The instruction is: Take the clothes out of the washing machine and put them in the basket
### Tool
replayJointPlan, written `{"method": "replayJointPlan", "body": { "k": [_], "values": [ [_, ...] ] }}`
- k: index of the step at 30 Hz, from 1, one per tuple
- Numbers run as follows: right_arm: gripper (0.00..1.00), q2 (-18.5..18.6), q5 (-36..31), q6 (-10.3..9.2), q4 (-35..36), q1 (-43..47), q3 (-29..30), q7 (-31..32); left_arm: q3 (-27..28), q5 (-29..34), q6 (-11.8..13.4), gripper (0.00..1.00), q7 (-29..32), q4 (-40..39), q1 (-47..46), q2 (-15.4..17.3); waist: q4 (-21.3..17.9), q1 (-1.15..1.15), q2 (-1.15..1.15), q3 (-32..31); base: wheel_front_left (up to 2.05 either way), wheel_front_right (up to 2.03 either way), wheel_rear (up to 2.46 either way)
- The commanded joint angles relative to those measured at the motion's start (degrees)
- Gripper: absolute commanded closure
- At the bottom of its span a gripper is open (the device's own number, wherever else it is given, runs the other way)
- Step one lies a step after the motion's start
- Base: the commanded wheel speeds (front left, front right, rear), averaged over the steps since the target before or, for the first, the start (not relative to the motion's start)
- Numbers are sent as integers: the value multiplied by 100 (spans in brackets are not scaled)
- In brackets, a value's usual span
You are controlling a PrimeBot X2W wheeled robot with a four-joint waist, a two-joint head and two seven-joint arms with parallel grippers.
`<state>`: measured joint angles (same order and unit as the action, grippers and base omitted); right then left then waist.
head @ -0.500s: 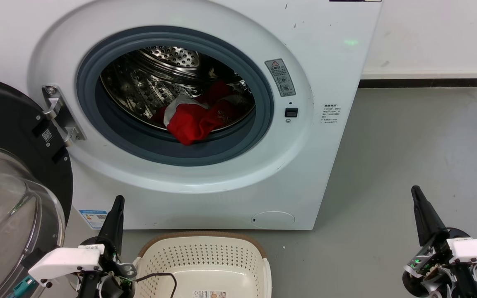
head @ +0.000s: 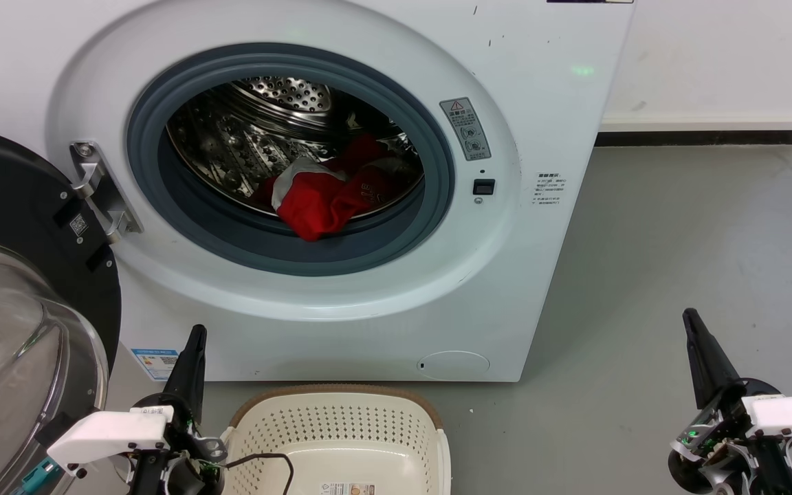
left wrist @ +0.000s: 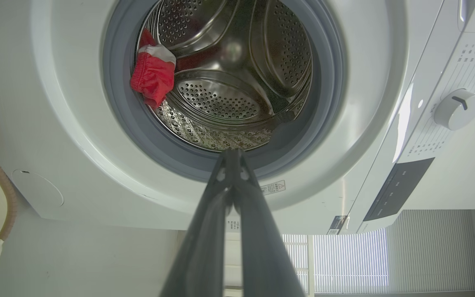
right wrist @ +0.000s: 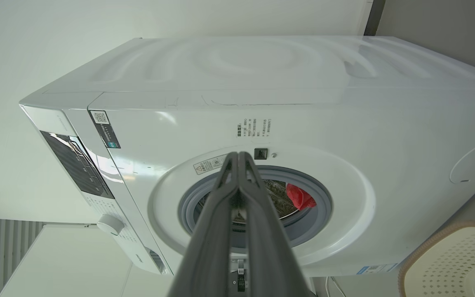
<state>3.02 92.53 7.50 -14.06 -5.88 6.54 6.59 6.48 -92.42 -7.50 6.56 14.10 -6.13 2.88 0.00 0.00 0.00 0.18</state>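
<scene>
Grey floor [head: 678, 240] and a white wall [head: 712, 55] are being shown around the washing machine [head: 506, 289] in the head view. Its black-rimmed door [head: 18, 227] is being held swung open at the left, so the grey gasket [head: 231, 237] and steel drum [head: 251, 137] are being exposed. The clothes [head: 320, 196] are being seen as a red and white heap at the drum's front lip, one fold drooping onto the gasket. The basket [head: 341, 392] is being seen on the floor just before the machine, a label sticker [head: 348, 488] showing inside. The left gripper [head: 193, 357] is being held at the lower left, beside the basket, and the right gripper [head: 702, 357] at the lower right over bare floor. Both are being kept well apart from the clothes.

In the left wrist view, that gripper's fingers [left wrist: 204, 231] are being pressed together, tips meeting with no gap, and nothing is being gripped. They are being pointed at the gasket's edge. The clothes are being seen at the drum's rim, apart from the fingertips, the basket's brown rim at the left edge, and a control dial [left wrist: 456, 109] at the right.

In the right wrist view, the right fingers [right wrist: 208, 239] are likewise being held tightly closed and are touching nothing. Their tips are being aimed just above the porthole, with the red clothes being glimpsed inside it and the basket at the lower right corner.
</scene>
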Motion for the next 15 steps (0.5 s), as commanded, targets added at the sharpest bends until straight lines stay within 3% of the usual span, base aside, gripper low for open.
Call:
{"method": "replayJointPlan", "body": {
  "k": [1, 15],
  "values": [
    [100, -22, -26, -2, -4, -82, -3, 0, 15, 2, -15, 100, 9, -5, -33, -2, 0, 0, 0, 0, 0, 0, 0],
    [100, -22, -26, -2, -4, -82, -3, -1, 15, 2, -15, 100, 9, -5, -33, -2, 0, 0, 0, 0, 0, 0, 0]
  ]
}}
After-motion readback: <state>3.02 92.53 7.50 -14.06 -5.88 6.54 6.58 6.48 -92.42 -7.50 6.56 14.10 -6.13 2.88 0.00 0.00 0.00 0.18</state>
